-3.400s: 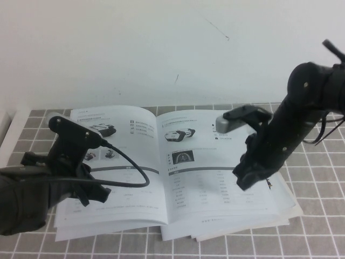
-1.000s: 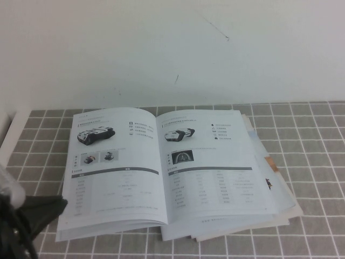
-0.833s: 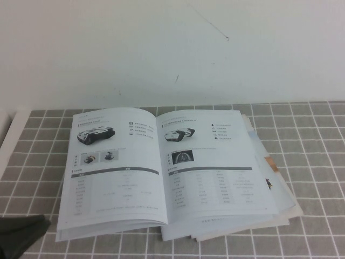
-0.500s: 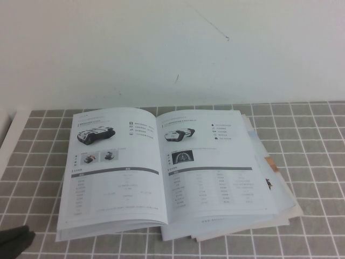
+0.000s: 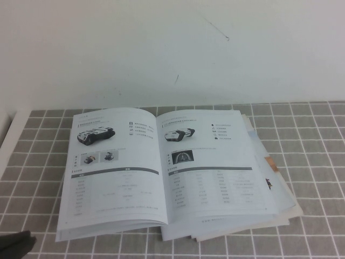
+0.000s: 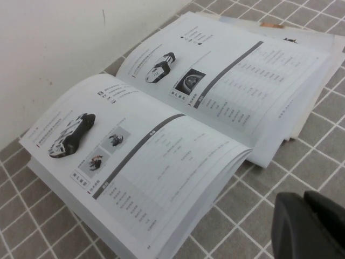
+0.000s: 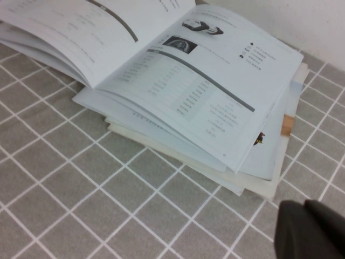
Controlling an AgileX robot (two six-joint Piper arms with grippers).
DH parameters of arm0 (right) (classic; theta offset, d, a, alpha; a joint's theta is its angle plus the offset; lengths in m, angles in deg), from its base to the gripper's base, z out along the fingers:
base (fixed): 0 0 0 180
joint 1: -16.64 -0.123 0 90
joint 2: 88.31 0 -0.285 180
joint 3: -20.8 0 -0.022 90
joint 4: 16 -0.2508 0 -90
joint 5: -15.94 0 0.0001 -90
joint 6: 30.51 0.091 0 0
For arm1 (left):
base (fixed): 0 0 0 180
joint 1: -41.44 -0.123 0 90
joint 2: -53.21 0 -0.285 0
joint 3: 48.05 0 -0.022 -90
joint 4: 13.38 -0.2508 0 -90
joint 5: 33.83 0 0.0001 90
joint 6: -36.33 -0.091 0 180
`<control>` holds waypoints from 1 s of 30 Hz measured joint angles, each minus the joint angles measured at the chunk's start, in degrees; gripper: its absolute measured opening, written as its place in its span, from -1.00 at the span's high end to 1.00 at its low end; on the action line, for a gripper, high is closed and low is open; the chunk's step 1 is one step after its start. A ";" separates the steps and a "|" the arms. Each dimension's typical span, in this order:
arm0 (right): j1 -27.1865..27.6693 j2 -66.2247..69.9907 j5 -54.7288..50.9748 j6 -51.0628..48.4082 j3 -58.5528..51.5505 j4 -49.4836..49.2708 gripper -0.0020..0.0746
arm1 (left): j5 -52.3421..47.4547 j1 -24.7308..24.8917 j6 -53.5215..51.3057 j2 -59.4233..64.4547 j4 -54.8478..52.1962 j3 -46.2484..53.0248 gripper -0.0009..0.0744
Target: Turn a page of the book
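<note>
Book (image 5: pixel 161 170) open flat on grey tiled surface (image 5: pixel 318 162), atop a loose stack of similar booklets (image 5: pixel 280 208). Turned page (image 5: pixel 110 167) lying on the left half, slightly bowed, nothing touching it. Left gripper (image 5: pixel 13 245) only a dark sliver at near-left corner of high view, well apart from book; jaws: cannot tell how far open, nothing seen held. Right gripper (image 7: pixel 312 229) out of high view, dark edge only in its wrist view, near stack corner; jaws likewise cannot tell. Judged: turn done, nothing obvious left but parking both arms.
</note>
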 joint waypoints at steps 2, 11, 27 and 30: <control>0.00 0.00 0.00 0.00 0.00 -0.02 0.95 | 0.66 0.00 -0.68 -0.43 -0.51 0.12 0.99; 0.00 0.00 0.00 0.00 0.00 -0.14 0.95 | 15.32 -0.76 -0.78 -13.08 -3.67 9.65 0.99; 0.00 0.00 0.00 0.00 0.00 -0.25 0.95 | 34.43 -22.32 8.71 -24.18 -4.16 38.71 0.99; 0.00 0.00 0.00 0.00 0.00 -0.25 0.95 | 32.60 -24.97 8.71 -24.41 -4.30 38.71 0.99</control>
